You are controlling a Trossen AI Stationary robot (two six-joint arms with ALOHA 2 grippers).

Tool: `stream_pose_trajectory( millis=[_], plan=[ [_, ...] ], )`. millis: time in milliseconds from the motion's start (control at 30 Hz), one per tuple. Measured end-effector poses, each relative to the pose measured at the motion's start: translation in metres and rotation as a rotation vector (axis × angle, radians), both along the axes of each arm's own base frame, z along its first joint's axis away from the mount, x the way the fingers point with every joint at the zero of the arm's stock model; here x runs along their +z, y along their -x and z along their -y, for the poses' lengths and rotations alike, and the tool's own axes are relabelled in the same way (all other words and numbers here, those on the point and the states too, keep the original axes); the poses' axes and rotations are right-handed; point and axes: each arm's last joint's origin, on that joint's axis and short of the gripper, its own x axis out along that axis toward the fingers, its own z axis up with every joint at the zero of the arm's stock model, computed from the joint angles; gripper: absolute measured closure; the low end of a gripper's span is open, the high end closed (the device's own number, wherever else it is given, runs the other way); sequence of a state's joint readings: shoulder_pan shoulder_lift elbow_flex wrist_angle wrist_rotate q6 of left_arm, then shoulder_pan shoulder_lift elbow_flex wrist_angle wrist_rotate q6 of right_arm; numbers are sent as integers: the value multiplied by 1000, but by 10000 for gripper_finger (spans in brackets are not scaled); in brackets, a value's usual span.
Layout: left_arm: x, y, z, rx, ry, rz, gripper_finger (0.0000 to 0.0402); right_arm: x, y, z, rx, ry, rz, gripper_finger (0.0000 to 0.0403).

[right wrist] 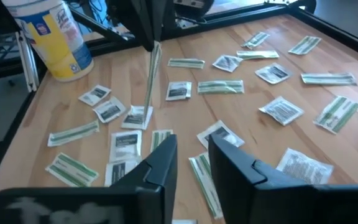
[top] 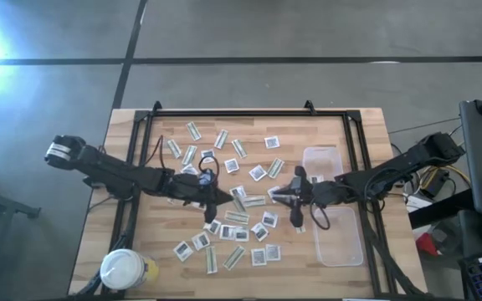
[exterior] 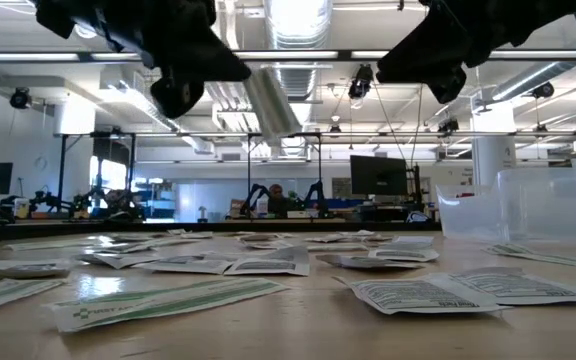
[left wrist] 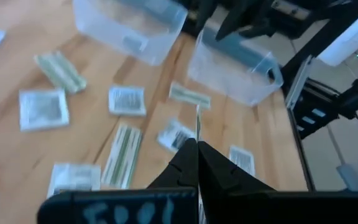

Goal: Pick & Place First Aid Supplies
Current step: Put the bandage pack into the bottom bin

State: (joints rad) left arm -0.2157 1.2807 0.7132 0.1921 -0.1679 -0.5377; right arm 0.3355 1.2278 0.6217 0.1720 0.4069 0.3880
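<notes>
Pale plank table (top: 141, 167) on a black frame, grey floor around; open workshop with ceiling lights behind. Clear tubs (top: 337, 205) along the right edge, white-lidded jar (top: 124, 269) at the near left corner. Flat packets (top: 258, 173), white squares and green-and-white strips, scattered over the middle. Left tool (top: 224, 199) mid-table, clamped on one strip (right wrist: 150, 74) hanging upright above the rest. Right tool (top: 276, 196) just beside it, fingers apart, empty.

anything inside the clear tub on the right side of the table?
The clear tub has a white packet in it, just beside the right arm; elsewhere only wood shows through its base. The right gripper and its arm cross over the upper part, so that strip is hidden.
</notes>
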Motion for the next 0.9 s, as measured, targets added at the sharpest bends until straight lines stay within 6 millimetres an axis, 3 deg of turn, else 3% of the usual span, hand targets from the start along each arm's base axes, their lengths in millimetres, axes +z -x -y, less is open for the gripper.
stream_pose_trajectory(
  millis=[367,700,900],
  plan=[
    [-9,-20,4,-28,-120,97,402,11,-9,-6,76,-15,23,246],
    [-20,-38,6,-40,-178,198,402,5,-34,-14,127,129,-18,238],
    [-19,-39,7,-48,-204,216,402,6,-43,-17,126,145,-26,233]
  ],
)
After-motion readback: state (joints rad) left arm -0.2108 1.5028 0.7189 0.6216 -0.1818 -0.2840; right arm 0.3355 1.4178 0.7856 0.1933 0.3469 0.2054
